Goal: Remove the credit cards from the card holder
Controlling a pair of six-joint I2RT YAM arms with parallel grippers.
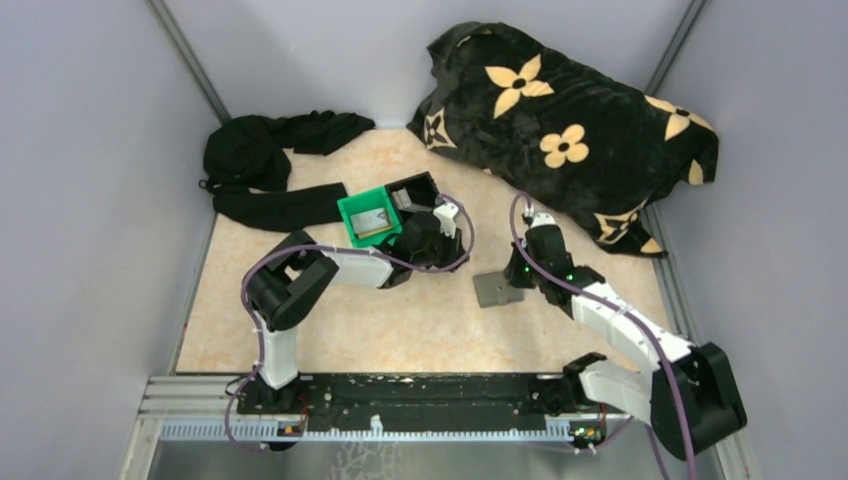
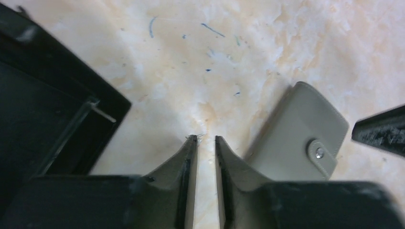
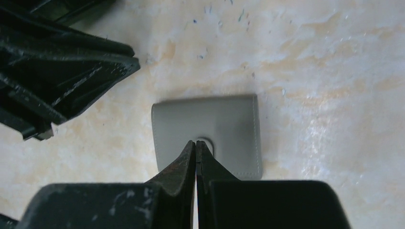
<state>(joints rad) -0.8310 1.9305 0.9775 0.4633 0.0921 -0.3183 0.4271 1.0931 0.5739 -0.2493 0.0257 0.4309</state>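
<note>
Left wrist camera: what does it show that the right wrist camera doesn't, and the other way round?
Only the left wrist view: a black bin's corner, the left gripper with its fingers slightly apart and nothing between them, and the card holder's snap tab seen clearly. Only the right wrist view: the holder's whole closed panel, with the shut right gripper's tips in front of the tab. Both: the grey holder lying closed on the marbled table.

Robot lab test cell. Plain grey partition walls [image 1: 80, 200] box in marble-pattern tabletop [image 1: 400, 335]. Bolted to aluminium rail [image 1: 170, 405]: left arm [image 1: 300, 280], right arm [image 1: 630, 325]; purple cables [image 1: 261, 340] exposed.
</note>
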